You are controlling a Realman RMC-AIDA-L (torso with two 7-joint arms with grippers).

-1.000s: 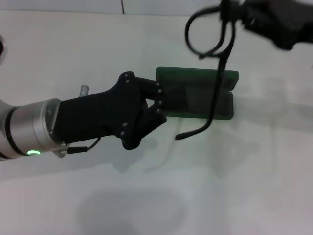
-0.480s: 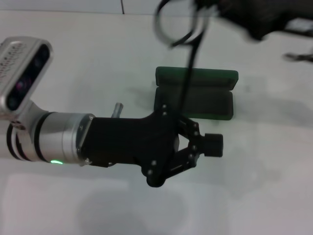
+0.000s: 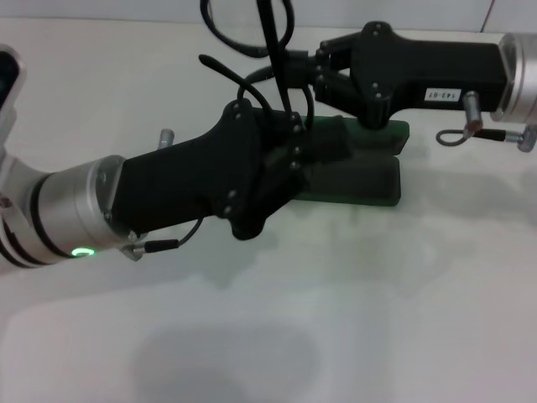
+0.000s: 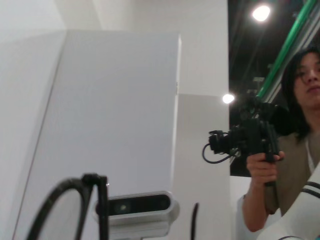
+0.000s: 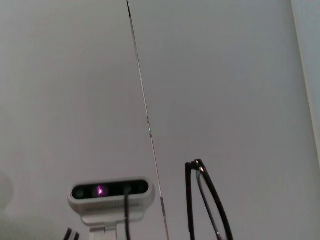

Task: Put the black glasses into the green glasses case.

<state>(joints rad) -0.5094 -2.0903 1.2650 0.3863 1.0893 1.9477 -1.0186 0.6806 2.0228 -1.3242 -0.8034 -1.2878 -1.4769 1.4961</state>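
The black glasses (image 3: 271, 35) are held upright in the air at the top centre of the head view, lenses up, one temple arm hanging down. My right gripper (image 3: 312, 71) reaches in from the right and is shut on them. My left gripper (image 3: 289, 138) comes from the left, right under the glasses and touching or almost touching the hanging temple arm. The green glasses case (image 3: 369, 176) lies open on the table below; its left end is hidden by my left gripper. The glasses also show in the left wrist view (image 4: 101, 200) and the right wrist view (image 5: 192, 200).
The case lies on a white table (image 3: 419, 294). A cable loop (image 3: 457, 134) hangs from my right arm. Both wrist views look across at the other arm's wrist camera (image 4: 137, 205) (image 5: 110, 192). A person holding a camera (image 4: 265, 150) stands in the background.
My right arm has swung left and lower, bringing the glasses with it. My left gripper has moved from in front of the case up over its left end, under the glasses.
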